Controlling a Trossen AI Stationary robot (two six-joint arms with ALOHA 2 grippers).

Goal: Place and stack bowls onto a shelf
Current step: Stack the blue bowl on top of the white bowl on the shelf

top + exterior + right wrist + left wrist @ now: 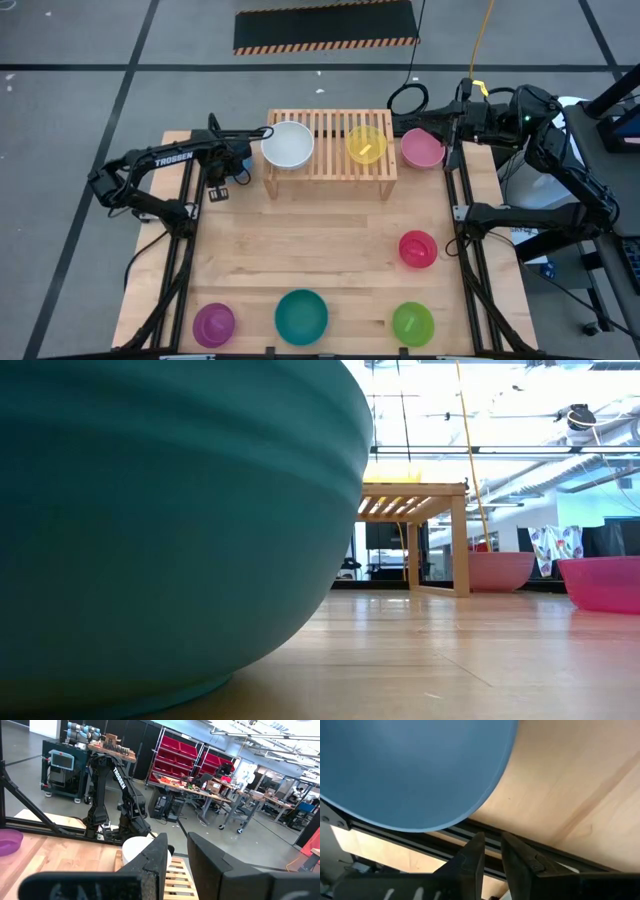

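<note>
The light-wood shelf (330,150) stands at the table's far middle. A white bowl (288,144) sits on its left end and a yellow bowl (366,143) on its right part. A pink bowl (422,148) rests on the table right of the shelf. A blue bowl (415,770) shows just beyond my left gripper (492,840), which points down by the shelf's left end (240,160), open with nothing between its fingers. My right gripper (177,840) hangs open and level above the far right corner (445,125).
A red bowl (418,248) sits at mid-right. Purple (213,323), teal (301,315) and green (413,323) bowls line the near edge. The teal bowl (150,520) fills the low view's left. Black frame rails (180,250) run along both table sides.
</note>
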